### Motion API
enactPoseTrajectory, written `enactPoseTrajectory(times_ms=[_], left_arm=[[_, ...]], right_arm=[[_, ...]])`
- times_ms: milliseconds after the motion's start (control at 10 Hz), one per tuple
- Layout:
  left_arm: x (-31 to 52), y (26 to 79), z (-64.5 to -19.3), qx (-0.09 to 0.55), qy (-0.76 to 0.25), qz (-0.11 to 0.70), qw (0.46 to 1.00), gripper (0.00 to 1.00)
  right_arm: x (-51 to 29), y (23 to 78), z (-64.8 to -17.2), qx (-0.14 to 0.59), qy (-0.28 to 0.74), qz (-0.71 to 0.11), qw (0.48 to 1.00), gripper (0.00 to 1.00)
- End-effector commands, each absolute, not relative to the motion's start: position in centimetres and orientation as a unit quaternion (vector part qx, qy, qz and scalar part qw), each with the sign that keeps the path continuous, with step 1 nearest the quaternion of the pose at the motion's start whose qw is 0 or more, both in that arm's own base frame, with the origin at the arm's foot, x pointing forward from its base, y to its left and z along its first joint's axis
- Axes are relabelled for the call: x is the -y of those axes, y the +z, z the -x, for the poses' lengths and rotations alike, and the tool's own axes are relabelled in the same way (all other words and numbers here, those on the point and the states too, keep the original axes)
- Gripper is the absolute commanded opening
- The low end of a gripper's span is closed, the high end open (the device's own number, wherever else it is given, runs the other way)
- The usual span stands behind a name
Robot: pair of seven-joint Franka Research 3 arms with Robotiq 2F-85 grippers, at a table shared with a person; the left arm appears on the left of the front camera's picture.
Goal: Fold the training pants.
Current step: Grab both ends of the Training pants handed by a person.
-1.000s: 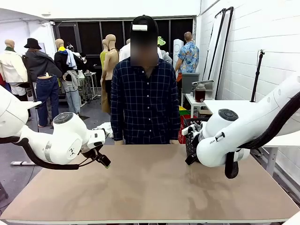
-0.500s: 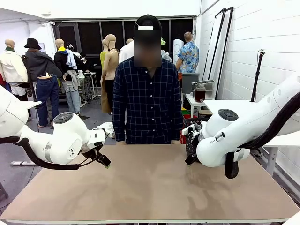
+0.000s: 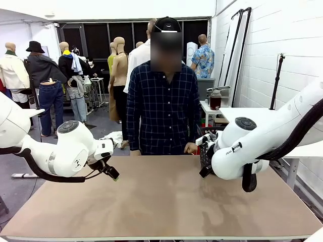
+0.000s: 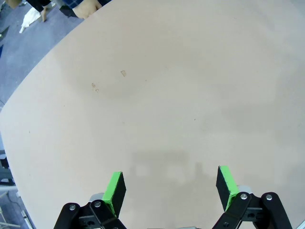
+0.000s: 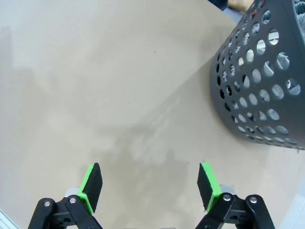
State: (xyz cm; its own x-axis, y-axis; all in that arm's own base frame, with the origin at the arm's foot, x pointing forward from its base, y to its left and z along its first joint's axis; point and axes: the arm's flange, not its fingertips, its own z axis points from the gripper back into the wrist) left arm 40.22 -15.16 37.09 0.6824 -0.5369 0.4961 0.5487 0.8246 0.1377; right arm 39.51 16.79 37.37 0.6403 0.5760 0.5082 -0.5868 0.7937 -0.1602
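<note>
Tan table (image 3: 161, 201), white brick wall (image 3: 295, 45), grey holed basket (image 5: 267, 81); left fingers (image 4: 114, 188) and right fingers (image 5: 90, 187) wide apart.

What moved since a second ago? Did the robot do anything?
The person shifted toward the robot's right; the person's hand now shows at the table's far edge. The robot's left hand and right hand stayed open and still.

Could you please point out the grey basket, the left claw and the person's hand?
grey basket (image 5: 265, 101), right wrist view, on its perforated wall.
left claw (image 4: 169, 171), left wrist view, midway between its open green-padded fingertips.
person's hand (image 3: 191, 147), front view, middle of the hand.
</note>
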Motion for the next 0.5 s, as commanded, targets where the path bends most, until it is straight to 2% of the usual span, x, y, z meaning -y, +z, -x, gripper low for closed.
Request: enactPoseTrajectory(times_ms=[0,400], left_arm=[[15.0,38.4,-40.0,0.264,-0.29,0.017,0.92,1.0],[15.6,44.5,-38.7,0.253,-0.28,0.006,0.926,1.0]], right_arm=[[-16.8,38.4,-39.4,0.272,0.316,-0.02,0.909,1.0],[-16.0,43.3,-38.7,0.265,0.316,-0.063,0.909,1.0]])
